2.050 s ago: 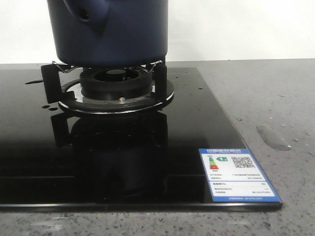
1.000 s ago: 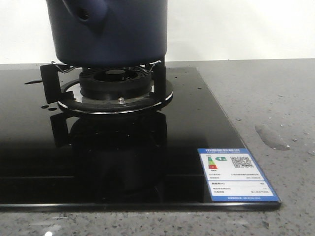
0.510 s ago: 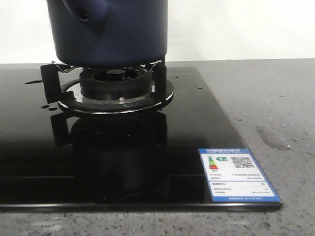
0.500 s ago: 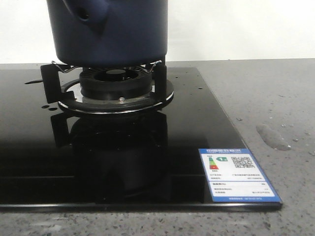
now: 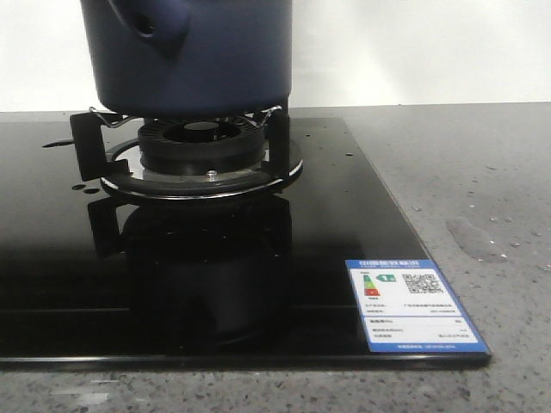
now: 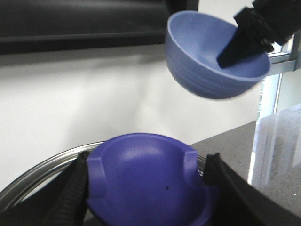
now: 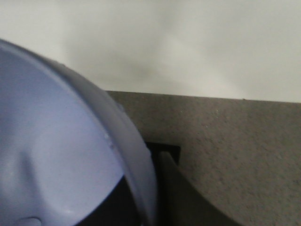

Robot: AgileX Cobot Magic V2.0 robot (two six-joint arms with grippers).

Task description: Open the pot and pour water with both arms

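The dark navy pot stands on the gas burner, its holed side lug at the upper left; its top is cut off by the frame. In the left wrist view my left gripper is shut on the purple-blue lid knob, with the lid's shiny rim beneath. My right gripper is shut on the rim of a light blue smooth bowl, one finger inside and one outside. The left wrist view shows that bowl held tilted in the air above the lid. I cannot see inside the pot.
The burner sits on a black glass cooktop with a blue energy label at its front right corner. Grey speckled countertop lies to the right, with a faint wet patch. A white wall stands behind.
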